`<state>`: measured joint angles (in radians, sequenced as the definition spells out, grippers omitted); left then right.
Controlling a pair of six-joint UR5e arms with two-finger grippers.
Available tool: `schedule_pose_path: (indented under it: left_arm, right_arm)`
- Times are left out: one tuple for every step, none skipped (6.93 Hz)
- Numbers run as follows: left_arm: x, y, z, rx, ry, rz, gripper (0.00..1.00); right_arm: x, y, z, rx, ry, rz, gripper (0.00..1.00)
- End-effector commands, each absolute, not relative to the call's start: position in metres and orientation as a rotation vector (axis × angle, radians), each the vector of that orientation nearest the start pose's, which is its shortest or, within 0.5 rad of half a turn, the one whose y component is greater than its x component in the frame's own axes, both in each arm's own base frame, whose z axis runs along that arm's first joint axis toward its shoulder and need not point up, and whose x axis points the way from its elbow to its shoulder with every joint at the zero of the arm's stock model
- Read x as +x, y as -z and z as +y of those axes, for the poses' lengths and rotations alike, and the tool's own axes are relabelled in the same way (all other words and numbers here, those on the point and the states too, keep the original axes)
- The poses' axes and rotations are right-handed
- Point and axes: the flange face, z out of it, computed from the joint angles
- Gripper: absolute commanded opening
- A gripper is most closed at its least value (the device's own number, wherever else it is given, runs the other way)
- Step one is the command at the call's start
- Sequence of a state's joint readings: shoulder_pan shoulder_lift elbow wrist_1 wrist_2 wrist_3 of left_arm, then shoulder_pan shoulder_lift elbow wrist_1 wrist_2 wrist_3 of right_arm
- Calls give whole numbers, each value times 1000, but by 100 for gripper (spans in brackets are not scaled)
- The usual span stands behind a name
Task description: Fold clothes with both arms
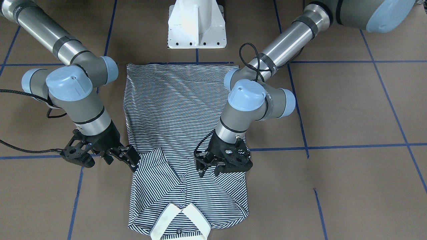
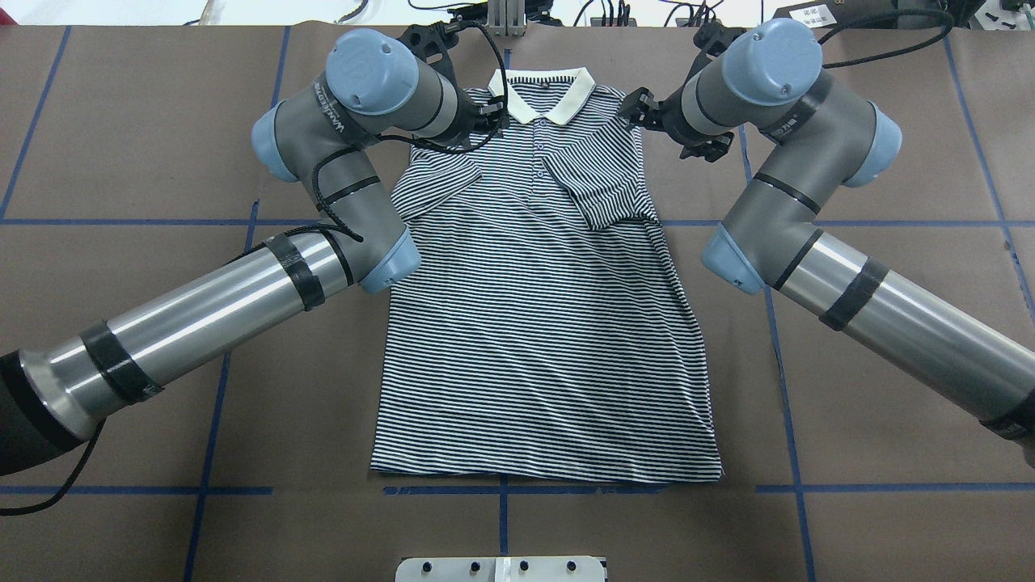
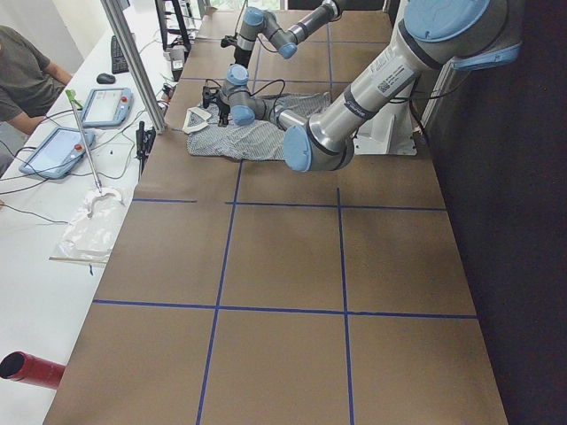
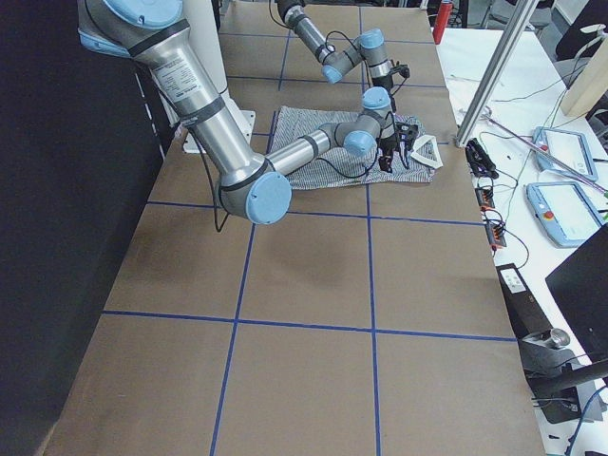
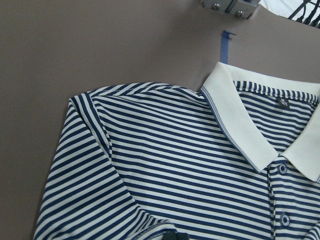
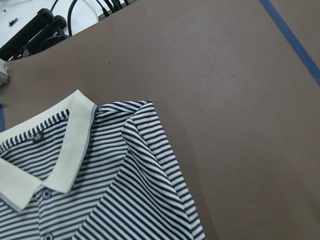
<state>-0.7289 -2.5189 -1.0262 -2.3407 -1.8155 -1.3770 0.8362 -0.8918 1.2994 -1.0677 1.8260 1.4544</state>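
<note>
- Overhead exterior: striped polo shirt (image 2: pixel 542 339) lies flat, face up, on the brown table (image 2: pixel 121 162). Its cream collar (image 2: pixel 578 97) is at the end away from the robot.
- Hem is at the opposite end from the collar, next to the white pedestal (image 1: pixel 196 26).
- Button placket (image 1: pixel 182 188) runs straight from the collar toward the hem.
- Both short sleeves are folded inward over the chest, just below the collar. Right sleeve (image 2: pixel 602 182) lies on the collar's right side, left sleeve (image 2: pixel 428 190) on its left.
- Left gripper (image 1: pixel 209 173) is near the collar on its left side, over the folded left sleeve. Fingers look spread, with no cloth between them. Can't tell if they touch the fabric.
- Left wrist view: only the shoulder, sleeve fold and collar show, nothing pinched.
- Right gripper (image 1: pixel 111 161) is near the collar on its right side, at the shirt's outer edge beside the right sleeve fold. Fingers are wide apart and empty.
- Right wrist view: collar flap, shoulder seam and bare table, no cloth held.
- Blue tape lines (image 2: pixel 121 221) grid the table. One crosses under the shirt between collar and hem.
- Side views: grippers too small to judge.
</note>
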Motion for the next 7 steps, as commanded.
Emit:
schedule_pose_path:
  left_arm:
    - [530, -221, -624, 338, 321, 1157, 57]
    - [515, -234, -612, 344, 320, 1163, 57]
    - [513, -235, -609, 343, 318, 1163, 57]
    - [513, -235, -609, 342, 319, 1162, 57]
    - [513, -235, -609, 342, 319, 1162, 57]
    - [513, -237, -609, 341, 319, 1161, 57]
    - [513, -236, -609, 342, 319, 1162, 57]
  right_arm:
    - [-454, -324, -684, 253, -607, -835, 100]
    - [-468, -324, -701, 261, -617, -812, 100]
    - [-478, -329, -716, 282, -633, -763, 99]
    - [-490, -329, -727, 285, -610, -728, 99]
    - [-496, -327, -726, 283, -601, -725, 99]
    - [-505, -333, -724, 288, -584, -732, 95]
    - [-508, -333, -723, 287, -581, -733, 76]
